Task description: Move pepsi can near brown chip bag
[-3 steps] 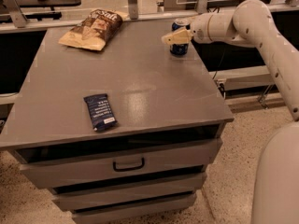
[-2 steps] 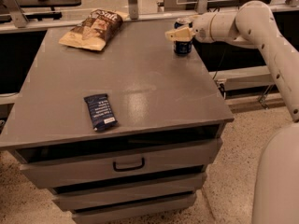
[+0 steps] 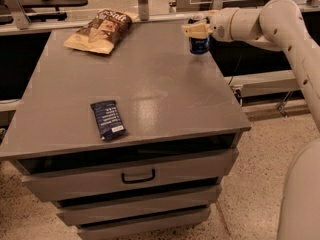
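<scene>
Since a second ago, the gripper and the pepsi can are sitting a little higher and to the right, close to the far right corner of the table. The big grey table is taking up most of the view. The white arm is reaching in from the right. The brown chip bag is lying at the far left corner, well apart from the can. A dark blue wrapper is lying near the front. The gripper is squeezing the can by its top.

I think the arm is needing to carry the can left, slow and upright, and set it down just beside the bag without bumping it. The can is starting out near the right edge, so going left first is looking safest. Bare tabletop is lying open between can and bag.
</scene>
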`<action>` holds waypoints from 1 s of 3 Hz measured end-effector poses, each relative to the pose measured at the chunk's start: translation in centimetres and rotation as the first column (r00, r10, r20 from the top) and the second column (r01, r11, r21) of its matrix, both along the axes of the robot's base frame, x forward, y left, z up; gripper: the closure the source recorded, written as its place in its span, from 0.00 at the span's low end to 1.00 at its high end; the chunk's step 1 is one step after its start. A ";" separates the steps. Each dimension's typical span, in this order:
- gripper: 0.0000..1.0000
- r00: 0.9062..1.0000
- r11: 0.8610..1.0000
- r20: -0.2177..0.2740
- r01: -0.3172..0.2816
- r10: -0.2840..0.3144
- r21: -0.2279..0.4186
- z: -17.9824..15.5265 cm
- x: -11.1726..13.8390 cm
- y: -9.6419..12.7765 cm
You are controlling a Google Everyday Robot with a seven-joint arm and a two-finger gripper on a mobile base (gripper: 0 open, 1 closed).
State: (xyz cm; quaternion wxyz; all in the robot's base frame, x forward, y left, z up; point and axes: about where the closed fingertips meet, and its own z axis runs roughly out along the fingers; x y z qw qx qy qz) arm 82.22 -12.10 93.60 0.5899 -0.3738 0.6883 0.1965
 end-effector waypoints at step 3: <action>1.00 0.991 0.981 0.103 -0.104 0.088 0.162 0.8 1.7 11.7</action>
